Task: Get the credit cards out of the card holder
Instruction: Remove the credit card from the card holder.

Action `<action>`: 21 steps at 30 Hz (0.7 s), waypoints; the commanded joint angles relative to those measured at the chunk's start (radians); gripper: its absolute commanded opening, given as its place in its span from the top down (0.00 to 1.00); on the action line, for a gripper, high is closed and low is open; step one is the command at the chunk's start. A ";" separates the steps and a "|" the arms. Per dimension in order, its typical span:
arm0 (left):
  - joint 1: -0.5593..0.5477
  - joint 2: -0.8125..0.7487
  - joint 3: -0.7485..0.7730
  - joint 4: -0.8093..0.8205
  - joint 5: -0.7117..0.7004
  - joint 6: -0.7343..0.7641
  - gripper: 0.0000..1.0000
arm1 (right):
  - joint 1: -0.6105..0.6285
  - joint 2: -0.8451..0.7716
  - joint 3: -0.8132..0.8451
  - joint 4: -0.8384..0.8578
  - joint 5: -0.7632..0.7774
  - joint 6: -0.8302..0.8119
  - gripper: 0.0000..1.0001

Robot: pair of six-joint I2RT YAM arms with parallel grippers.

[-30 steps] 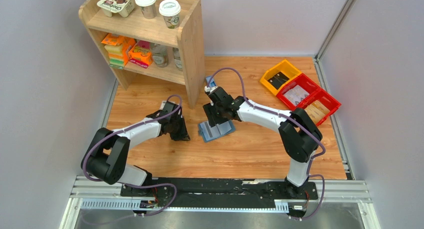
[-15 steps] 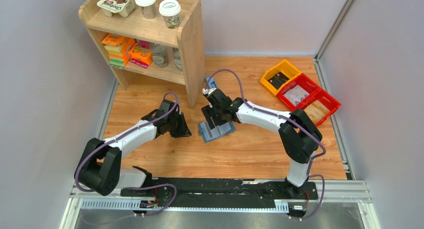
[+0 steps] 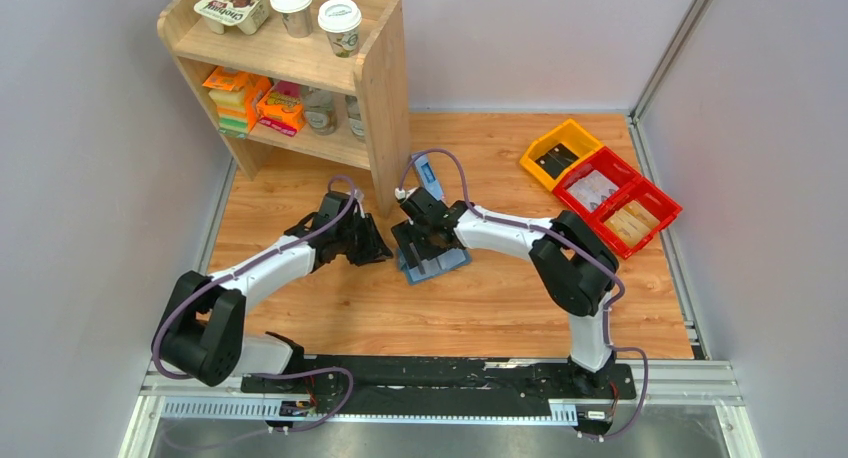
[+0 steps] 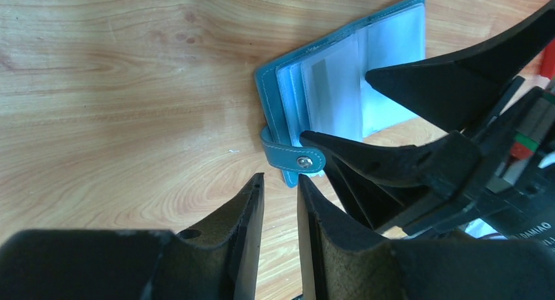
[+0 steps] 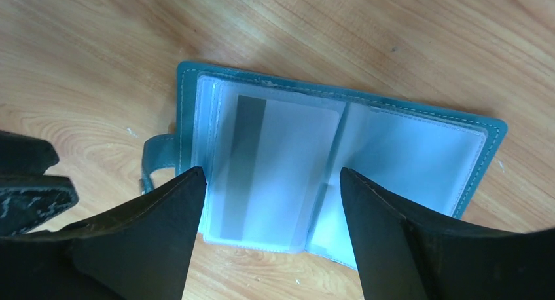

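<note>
The teal card holder (image 3: 436, 263) lies open flat on the wooden table, its clear sleeves facing up (image 5: 393, 149). A credit card (image 5: 275, 159) with a dark stripe shows through the left sleeve. My right gripper (image 5: 271, 175) hovers open over that page, with one finger at the page's outer edge and the other at the spine. The closure tab (image 4: 294, 157) sticks out on the holder's left side. My left gripper (image 4: 280, 180) sits just short of the tab. Its jaws are open by a narrow gap with nothing between them.
A wooden shelf unit (image 3: 380, 78) stands just behind both grippers, with cups and packs on it. A narrow blue-and-white box (image 3: 426, 170) lies beside its foot. A yellow bin (image 3: 560, 150) and red bins (image 3: 615, 196) stand at the right rear.
My left gripper has slid right up to the holder's tab and its jaws have parted a little. The right gripper has come down lower over the holder and opened wider.
</note>
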 commanded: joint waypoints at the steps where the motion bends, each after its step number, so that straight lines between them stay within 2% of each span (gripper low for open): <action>1: 0.002 0.009 0.035 0.035 0.019 -0.014 0.66 | 0.006 0.028 0.048 0.016 0.003 0.019 0.19; 5: 0.002 0.015 0.039 0.034 0.024 -0.015 0.65 | 0.003 0.055 0.056 -0.004 0.014 0.017 0.22; 8: 0.001 0.020 0.049 0.034 0.036 -0.014 0.64 | -0.010 0.044 0.033 0.013 -0.038 0.023 0.30; 14: -0.007 0.029 0.067 0.046 0.048 -0.008 0.65 | -0.073 -0.007 -0.061 0.128 -0.247 0.051 0.51; 17: -0.017 0.047 0.090 0.060 0.059 0.000 0.66 | -0.115 -0.016 -0.099 0.183 -0.353 0.069 0.53; 21: -0.039 0.098 0.134 0.068 0.058 0.012 0.70 | -0.149 -0.022 -0.127 0.222 -0.417 0.092 0.56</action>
